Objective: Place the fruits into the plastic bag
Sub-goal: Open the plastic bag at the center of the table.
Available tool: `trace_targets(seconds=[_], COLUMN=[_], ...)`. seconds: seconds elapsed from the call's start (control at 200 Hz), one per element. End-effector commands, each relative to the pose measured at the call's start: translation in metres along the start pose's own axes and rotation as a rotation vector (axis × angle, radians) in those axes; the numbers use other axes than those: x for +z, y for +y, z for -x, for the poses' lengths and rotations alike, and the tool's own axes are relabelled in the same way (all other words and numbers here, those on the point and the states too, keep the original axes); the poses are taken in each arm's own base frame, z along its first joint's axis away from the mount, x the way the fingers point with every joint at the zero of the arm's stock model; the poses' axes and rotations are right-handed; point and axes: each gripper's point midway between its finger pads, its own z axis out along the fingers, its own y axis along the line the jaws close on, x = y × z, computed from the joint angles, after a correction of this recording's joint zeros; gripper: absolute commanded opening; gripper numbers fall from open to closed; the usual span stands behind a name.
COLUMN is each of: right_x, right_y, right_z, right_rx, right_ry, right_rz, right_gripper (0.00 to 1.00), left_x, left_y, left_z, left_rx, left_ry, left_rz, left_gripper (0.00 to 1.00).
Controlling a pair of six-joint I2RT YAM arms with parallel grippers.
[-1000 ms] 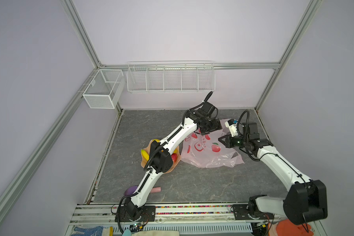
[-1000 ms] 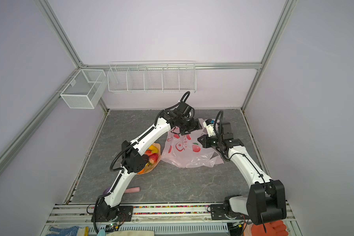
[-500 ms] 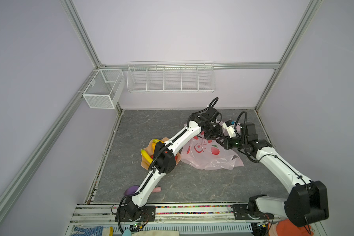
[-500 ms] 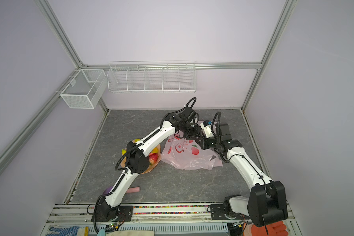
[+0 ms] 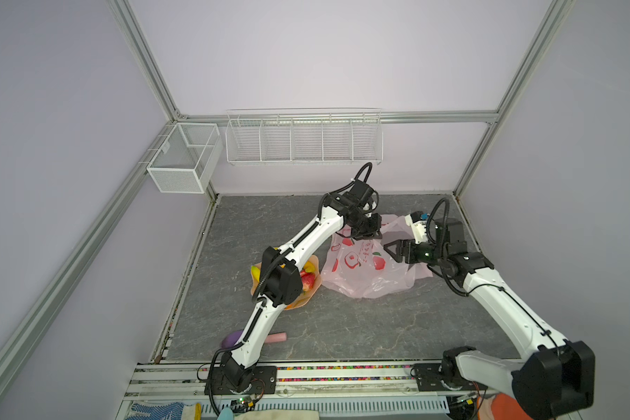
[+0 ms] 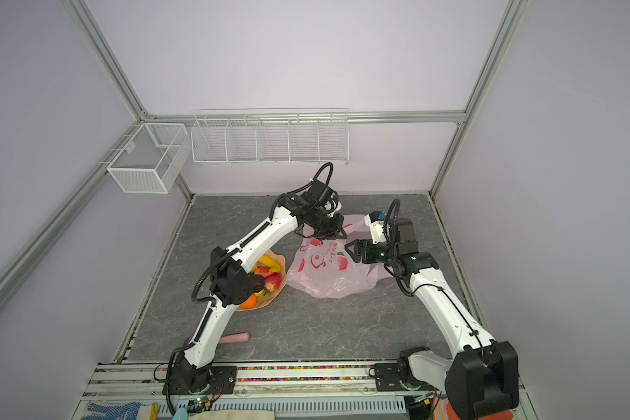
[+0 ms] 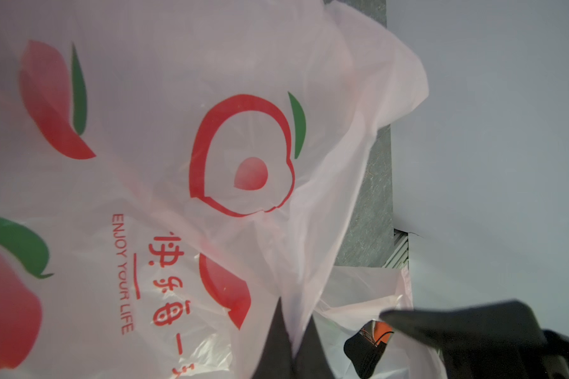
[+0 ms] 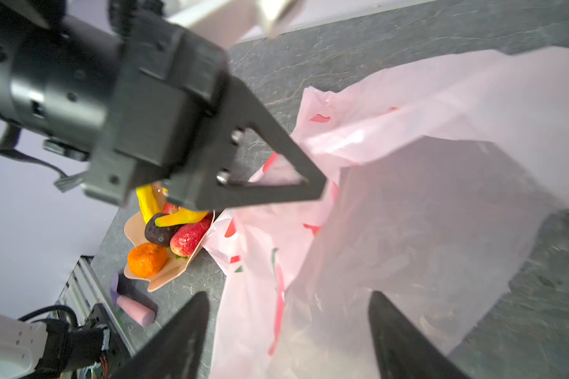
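Note:
The pink plastic bag [image 5: 364,271] [image 6: 324,278] lies on the grey table right of centre, printed with red apples [image 7: 240,154]. My left gripper [image 5: 370,234] [image 6: 333,234] [image 7: 294,311] is shut on the bag's upper rim and holds it lifted, so the mouth [image 8: 424,213] gapes. My right gripper [image 5: 391,251] [image 6: 350,249] [image 8: 288,295] stands open at that mouth, holding nothing. The fruits [image 5: 308,278] [image 6: 266,272] lie piled in a peach dish: an orange [image 8: 147,259], a strawberry [image 8: 189,238], a dark purple fruit [image 8: 158,231] and bananas [image 8: 178,216].
The peach wavy-edged dish [image 5: 299,302] [image 8: 165,279] sits just left of the bag, partly under my left arm's elbow. A brush with a pink handle [image 5: 277,338] [image 6: 233,338] lies near the front edge. Two white wire baskets [image 5: 302,138] [image 5: 182,160] hang on the back walls.
My left gripper shut on the bag's rim. My right gripper, shut before, has opened and let go of the bag.

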Motion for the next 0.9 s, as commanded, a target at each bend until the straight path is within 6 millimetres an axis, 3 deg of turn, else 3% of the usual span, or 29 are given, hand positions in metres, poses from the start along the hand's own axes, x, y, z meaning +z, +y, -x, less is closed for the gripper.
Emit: trace_targets(seconds=[0.0,0.12,0.21,0.375,0.405,0.52,0.65,0.895], right_x=[-0.038,-0.077,-0.083,-0.038,-0.026,-0.008,0.015,0.05], right_y=[-0.028,-0.057,-0.077,-0.081,-0.084,-0.106,-0.119,-0.117], right_z=[0.009,0.012,0.007,-0.004,-0.016,-0.044,-0.063,-0.043], right_rx=[0.176,0.288,0.375,0.423,0.446,0.517,0.586,0.617], right_ry=[-0.064,-0.168,-0.184,-0.073,-0.037,0.001,-0.001,-0.042], right_rz=[-0.206,-0.372,-0.381,-0.186,-0.157,-0.203,-0.172,-0.053], right_gripper=[0.91,0.96,0.97,0.92,0.91,0.89,0.89,0.89], left_x=[-0.055,-0.074,-0.08,-0.082,-0.081,-0.082,-0.084,-0.079], left_y=[-0.02,-0.022,-0.025,-0.022,-0.021,-0.019,-0.019,-0.015], left_z=[0.016,0.014,0.009,0.002,0.002,0.001,0.001,-0.005], left_rx=[0.084,0.12,0.143,0.148,0.143,0.137,0.133,0.123], left_ry=[-0.102,-0.131,-0.13,-0.123,-0.121,-0.122,-0.121,-0.102], left_rz=[-0.085,-0.116,-0.124,-0.126,-0.123,-0.126,-0.133,-0.139], left_gripper=[0.0,0.0,0.0,0.0,0.0,0.0,0.0,0.0])
